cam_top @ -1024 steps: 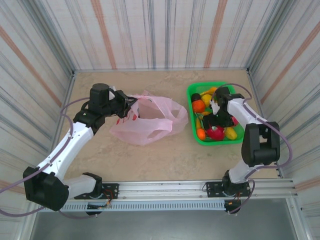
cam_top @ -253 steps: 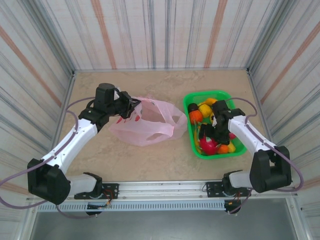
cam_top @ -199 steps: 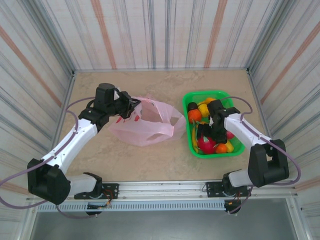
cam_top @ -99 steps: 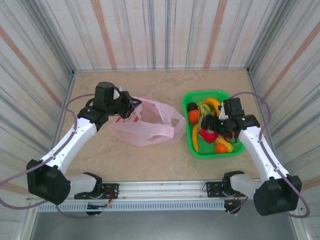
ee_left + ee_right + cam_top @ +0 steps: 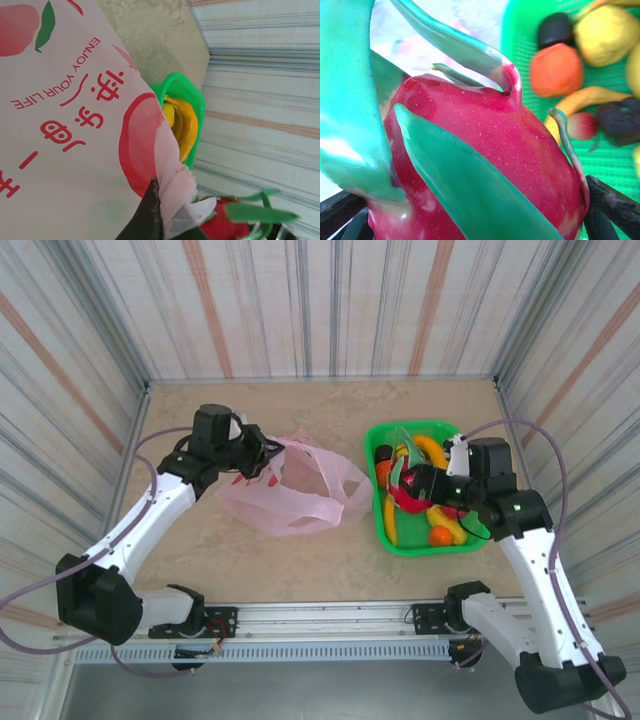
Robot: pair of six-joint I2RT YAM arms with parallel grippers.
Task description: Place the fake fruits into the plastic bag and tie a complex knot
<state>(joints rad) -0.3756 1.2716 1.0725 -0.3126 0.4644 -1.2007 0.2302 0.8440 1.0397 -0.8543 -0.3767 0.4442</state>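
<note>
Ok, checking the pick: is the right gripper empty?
No, the right gripper is clamped around a red fruit with green leaves.

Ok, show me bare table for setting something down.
Bare: far strip between back wall and pink bag; near strip between bag and front rail. Crowded: fruit-filled green basket, and its narrow gap to the bag.

Glossy plastic red fruit (image 5: 485,145), thin translucent plastic bag (image 5: 290,502)

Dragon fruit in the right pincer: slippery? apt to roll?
Probably slippery: the dragon fruit looks glossy and rounded where the right pincer spans it. Its stiff-looking green flaps stick out, so it likely won't roll far and may snag the plastic bag.
</note>
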